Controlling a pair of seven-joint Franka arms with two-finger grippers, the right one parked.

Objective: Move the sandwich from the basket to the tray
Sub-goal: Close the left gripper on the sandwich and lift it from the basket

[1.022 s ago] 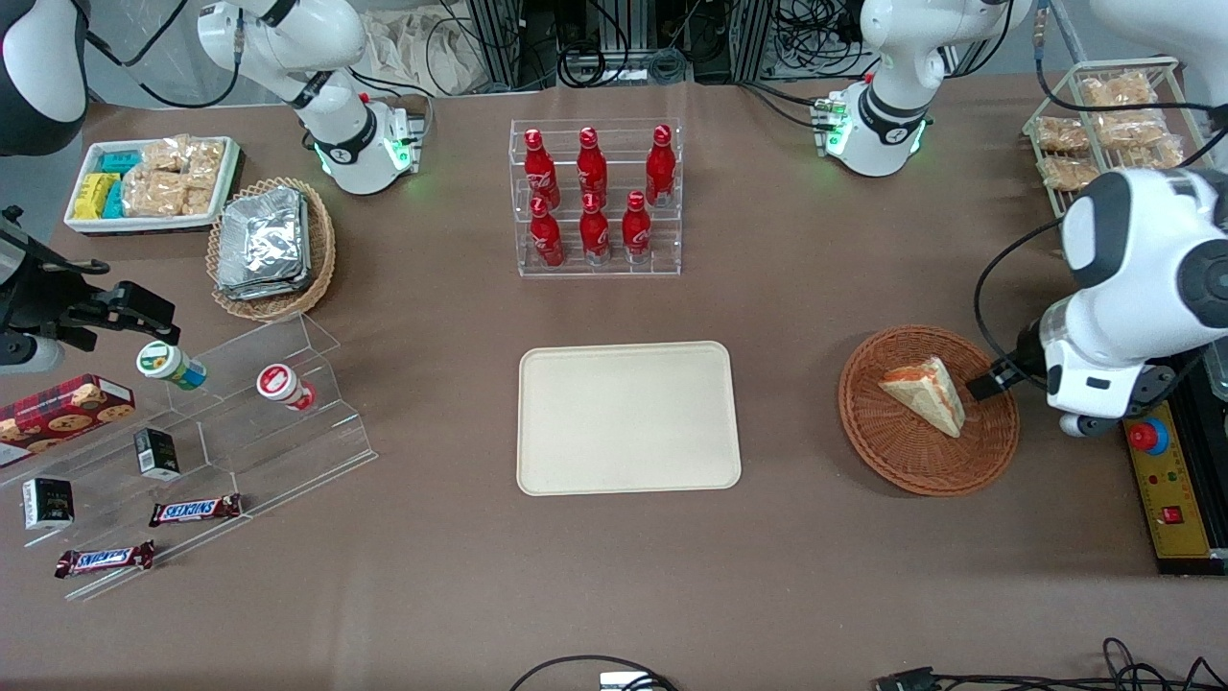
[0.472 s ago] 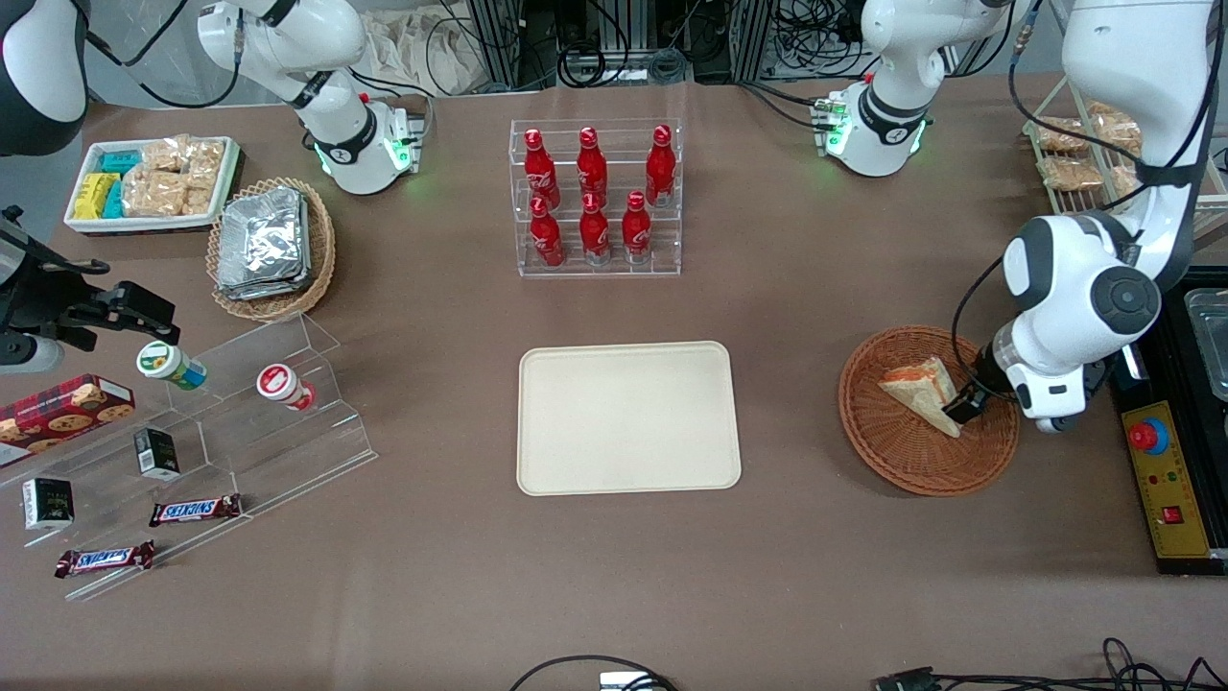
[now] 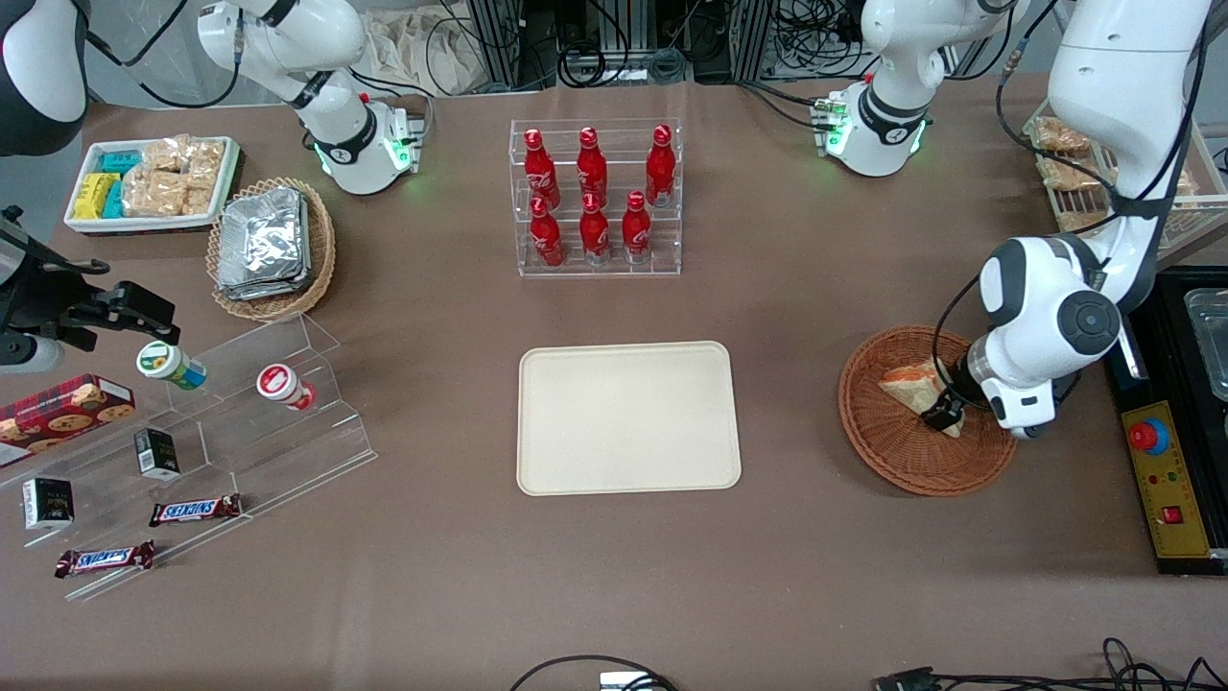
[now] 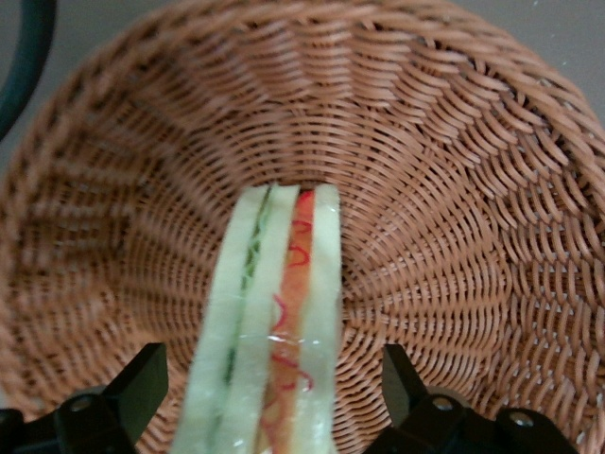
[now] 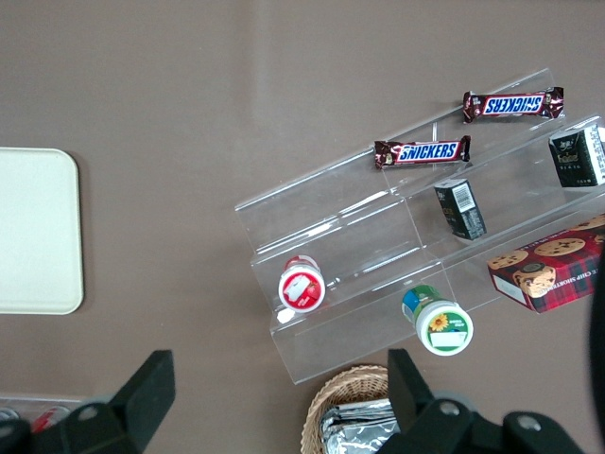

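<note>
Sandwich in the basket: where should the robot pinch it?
Pinch the sandwich across its flat bread faces, coming from above. It stands on edge in the basket, striped edge up, and the open gripper already has a finger on each side.

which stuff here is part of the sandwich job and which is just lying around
Job:
- sandwich, lying in the basket
- basket
- tray, bare
- gripper, open, fingers astride the sandwich in the basket

Just lying about:
- cola bottles in a clear rack
- Snickers bars
- foil packs
- cookie box
</note>
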